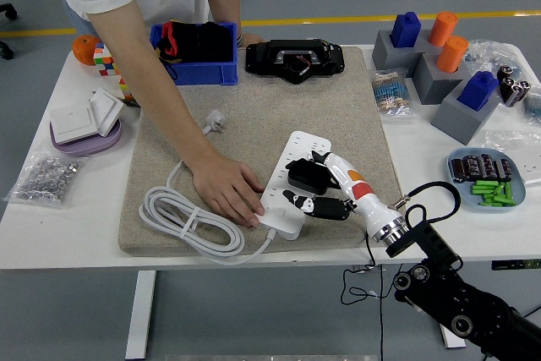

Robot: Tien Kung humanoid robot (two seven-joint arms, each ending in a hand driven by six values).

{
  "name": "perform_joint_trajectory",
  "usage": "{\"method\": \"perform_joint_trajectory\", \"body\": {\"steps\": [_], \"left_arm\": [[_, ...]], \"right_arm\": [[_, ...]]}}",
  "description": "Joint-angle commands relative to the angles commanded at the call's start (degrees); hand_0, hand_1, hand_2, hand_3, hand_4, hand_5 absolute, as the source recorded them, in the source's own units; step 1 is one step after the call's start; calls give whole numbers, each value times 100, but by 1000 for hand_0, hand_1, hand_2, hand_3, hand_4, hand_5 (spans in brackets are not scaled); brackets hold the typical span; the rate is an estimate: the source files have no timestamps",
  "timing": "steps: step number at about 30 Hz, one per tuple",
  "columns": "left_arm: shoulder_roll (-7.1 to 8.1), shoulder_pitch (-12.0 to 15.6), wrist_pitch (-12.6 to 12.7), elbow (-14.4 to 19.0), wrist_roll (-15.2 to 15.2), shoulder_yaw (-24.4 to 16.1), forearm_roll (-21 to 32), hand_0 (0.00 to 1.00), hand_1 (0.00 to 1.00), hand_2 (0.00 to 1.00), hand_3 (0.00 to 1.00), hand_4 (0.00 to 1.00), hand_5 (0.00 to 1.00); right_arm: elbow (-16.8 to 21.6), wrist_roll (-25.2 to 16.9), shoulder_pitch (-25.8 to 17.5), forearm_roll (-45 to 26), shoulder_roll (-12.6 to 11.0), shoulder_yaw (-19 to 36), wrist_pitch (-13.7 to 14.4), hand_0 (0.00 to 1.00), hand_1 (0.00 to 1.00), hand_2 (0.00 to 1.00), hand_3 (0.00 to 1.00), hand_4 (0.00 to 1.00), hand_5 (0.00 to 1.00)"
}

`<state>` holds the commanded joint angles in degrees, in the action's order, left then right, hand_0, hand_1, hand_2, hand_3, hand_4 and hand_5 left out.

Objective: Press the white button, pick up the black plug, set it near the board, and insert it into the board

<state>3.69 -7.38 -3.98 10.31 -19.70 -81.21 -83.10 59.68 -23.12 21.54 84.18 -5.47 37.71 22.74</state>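
Head view — right hand (325, 192) gripping black plug (306, 177), over board (293, 183)

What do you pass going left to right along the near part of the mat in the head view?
Coiled white cable → person's hand holding the near end of the white power strip → black plug in the right hand → the robot's white forearm.
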Motion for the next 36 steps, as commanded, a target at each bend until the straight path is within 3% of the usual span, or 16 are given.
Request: {"method": "perform_joint_trajectory", "body": {"steps": [8, 14, 27, 36], "left_arm": [[0, 6, 4, 0, 2, -5, 20, 708, 664, 589, 682, 653, 287], [-3, 15, 7, 0, 2, -19, 18, 708, 664, 589, 682, 653, 287], [-6, 11, 9, 0, 2, -28, 9, 709, 663, 589, 682, 652, 289], [-11, 15, 14, 0, 13, -22, 42, 708, 663, 589, 683, 652, 289]], "right_arm": [[-157, 98, 70, -75, 23, -49, -56, 733, 686, 621, 600, 802, 256], [13, 88, 34, -49, -22, 15, -46, 732, 684, 621, 596, 802, 256], [1275, 200, -151, 337, -191, 818, -11, 742, 684, 620, 598, 803, 254], [2057, 352, -594, 714, -325, 1656, -39, 755, 693, 627, 612, 808, 252]]}}
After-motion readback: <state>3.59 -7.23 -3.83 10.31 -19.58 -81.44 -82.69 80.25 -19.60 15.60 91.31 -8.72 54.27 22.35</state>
